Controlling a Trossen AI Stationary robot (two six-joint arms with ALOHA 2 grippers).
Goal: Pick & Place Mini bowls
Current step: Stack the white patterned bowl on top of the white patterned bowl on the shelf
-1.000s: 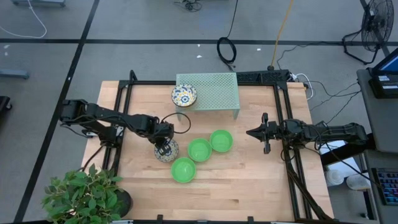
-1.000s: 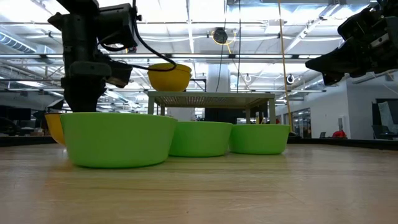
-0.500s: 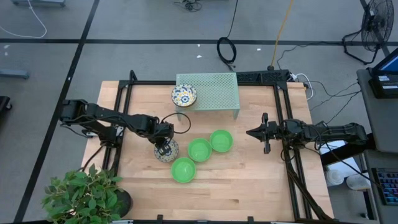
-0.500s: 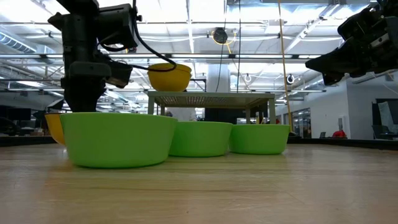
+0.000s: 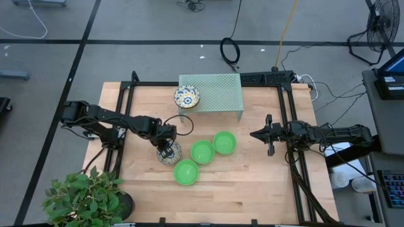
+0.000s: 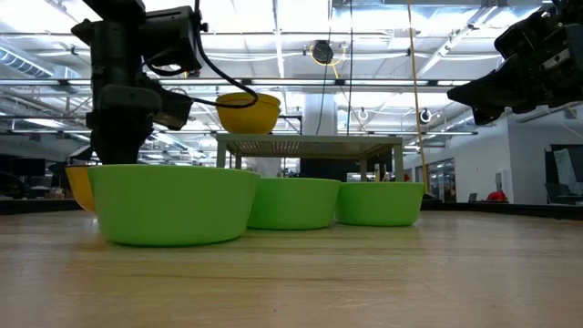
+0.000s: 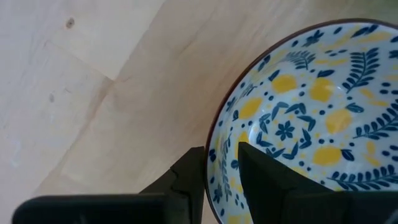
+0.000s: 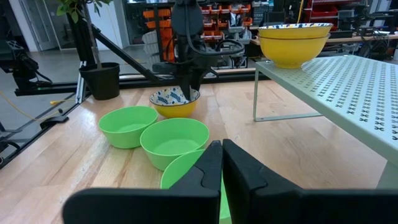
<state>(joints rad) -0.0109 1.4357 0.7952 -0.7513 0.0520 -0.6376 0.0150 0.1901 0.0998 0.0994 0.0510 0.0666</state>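
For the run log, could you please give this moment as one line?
left claw: part open astride floral bowl rim | right claw: shut, idle | rack: stacked bowls

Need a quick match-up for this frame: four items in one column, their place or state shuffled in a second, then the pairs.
Items:
1. left hand
2. right hand
3. stacked patterned bowls
4. three green bowls

Place or state:
A. on the pale green mesh rack
B. grouped mid-table on the wood
C. fingers astride the rim of the patterned bowl on the table
D. shut, off the table surface at the right side, holding nothing

Pairs: 1-C, 2-D, 3-A, 4-B
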